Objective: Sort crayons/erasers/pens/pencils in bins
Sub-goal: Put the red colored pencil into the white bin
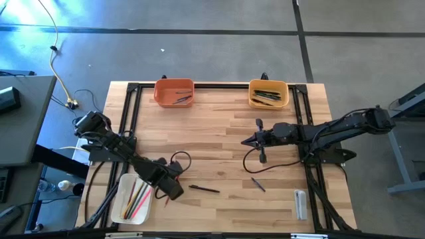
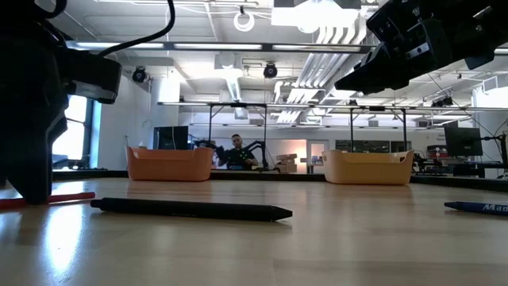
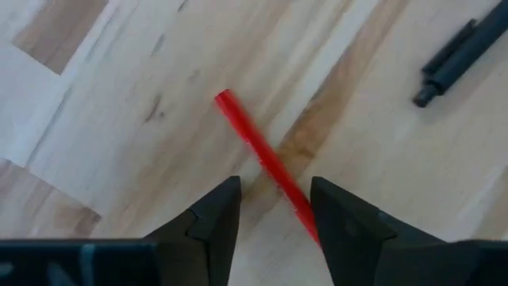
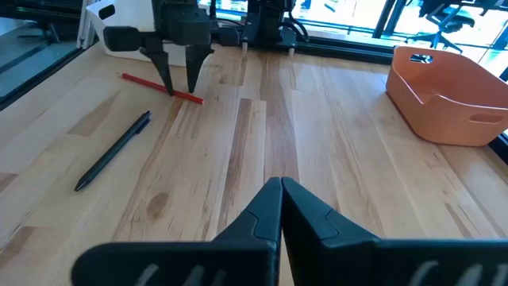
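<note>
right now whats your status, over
Left gripper open, fingers either side of red pencil lying on table. Right gripper shut, empty, mid-table. Black pen lies close by, not blocking.

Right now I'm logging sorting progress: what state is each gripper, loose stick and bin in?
Left gripper: open, straddling the red pencil.
Right gripper: shut, empty, above mid-table.
Thin red pencil: flat on the table, unsorted.
Black pen: flat on the table, unsorted.
White plastic bin: holds coloured pencils.
Orange bin: holds dark sticks.
Yellow-orange bin: holds dark sticks.
</note>
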